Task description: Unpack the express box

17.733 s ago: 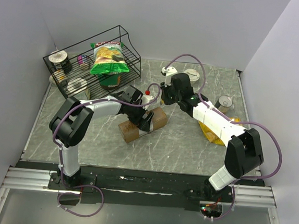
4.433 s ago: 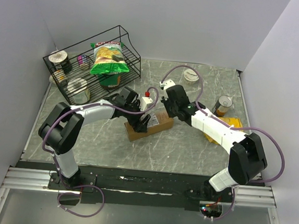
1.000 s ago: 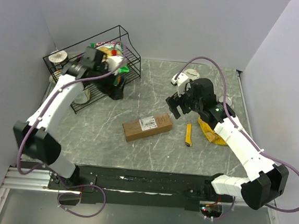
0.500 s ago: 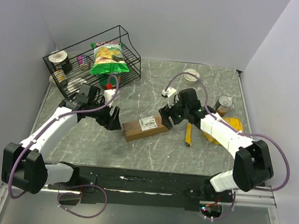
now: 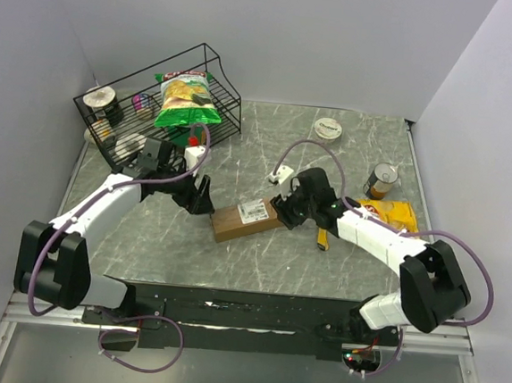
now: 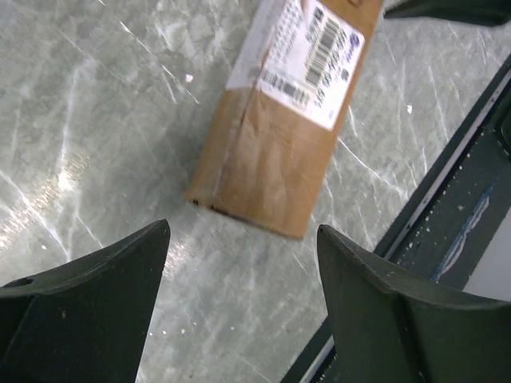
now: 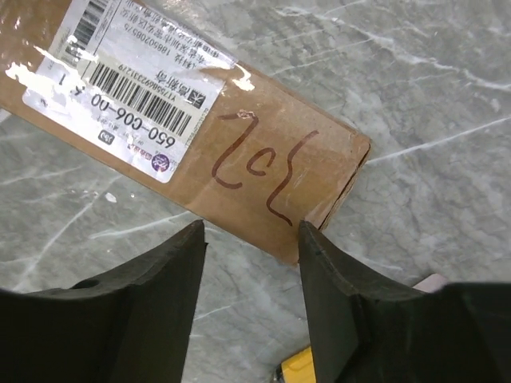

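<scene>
The express box [image 5: 246,218], a long brown carton with a white label on top, lies flat mid-table. Its label and left end [image 6: 279,136] fill the left wrist view. My left gripper [image 5: 200,196] hangs just off that left end, and the left gripper [image 6: 243,239] is open over bare marble with nothing between its fingers. My right gripper [image 5: 283,207] is at the box's right end. There the right gripper [image 7: 251,231] is open, more narrowly, its tips at the near edge of the carton [image 7: 239,167], beside a red scribble, holding nothing.
A yellow utility knife [image 5: 322,240] lies right of the box, and its tip [image 7: 295,371] shows under the right wrist. A yellow bag [image 5: 389,212], a can [image 5: 383,179] and a white lid [image 5: 327,129] sit at right. A wire basket [image 5: 229,95] with a green chip bag [image 5: 185,100] stands back left.
The left arm swung from the basket down to the box's left end. The right gripper dropped onto the box's right end and its jaws narrowed. The box stayed put.
</scene>
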Controlling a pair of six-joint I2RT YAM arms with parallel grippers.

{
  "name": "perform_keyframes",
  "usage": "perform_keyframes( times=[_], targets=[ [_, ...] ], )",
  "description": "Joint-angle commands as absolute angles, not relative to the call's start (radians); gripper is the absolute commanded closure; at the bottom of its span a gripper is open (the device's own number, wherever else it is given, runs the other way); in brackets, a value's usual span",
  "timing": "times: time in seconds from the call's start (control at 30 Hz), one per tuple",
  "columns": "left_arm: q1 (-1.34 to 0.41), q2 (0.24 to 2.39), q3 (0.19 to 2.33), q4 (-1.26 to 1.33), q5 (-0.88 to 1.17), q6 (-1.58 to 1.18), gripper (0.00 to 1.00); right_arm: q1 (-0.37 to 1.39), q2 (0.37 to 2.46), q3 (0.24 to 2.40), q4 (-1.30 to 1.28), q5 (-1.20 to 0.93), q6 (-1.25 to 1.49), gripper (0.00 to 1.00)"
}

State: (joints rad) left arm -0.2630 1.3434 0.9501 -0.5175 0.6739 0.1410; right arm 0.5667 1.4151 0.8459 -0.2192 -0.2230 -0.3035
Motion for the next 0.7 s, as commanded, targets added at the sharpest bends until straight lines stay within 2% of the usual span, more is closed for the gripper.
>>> perform_keyframes(
  times=[0.0,0.1,0.47,0.67],
  targets=[
    [-0.261,1.356,0.96,-0.422,0.69,0.135,0.2,0.632,1.376,0.75,-0.247,-0.198,-0.354,0.47],
    [-0.261,1.37,0.979,-0.437,0.693,0.138,0.19,0.655,1.333,0.694,-0.262,-0.195,-0.368,0.55],
    [-0.281,1.388,1.013,-0.485,0.672,0.199,0.17,0.667,1.247,0.535,-0.247,-0.133,-0.472,0.61],
    [-0.291,1.376,1.0,-0.505,0.739,0.221,0.14,0.667,1.21,0.479,-0.27,-0.118,-0.563,0.7]
  ],
)
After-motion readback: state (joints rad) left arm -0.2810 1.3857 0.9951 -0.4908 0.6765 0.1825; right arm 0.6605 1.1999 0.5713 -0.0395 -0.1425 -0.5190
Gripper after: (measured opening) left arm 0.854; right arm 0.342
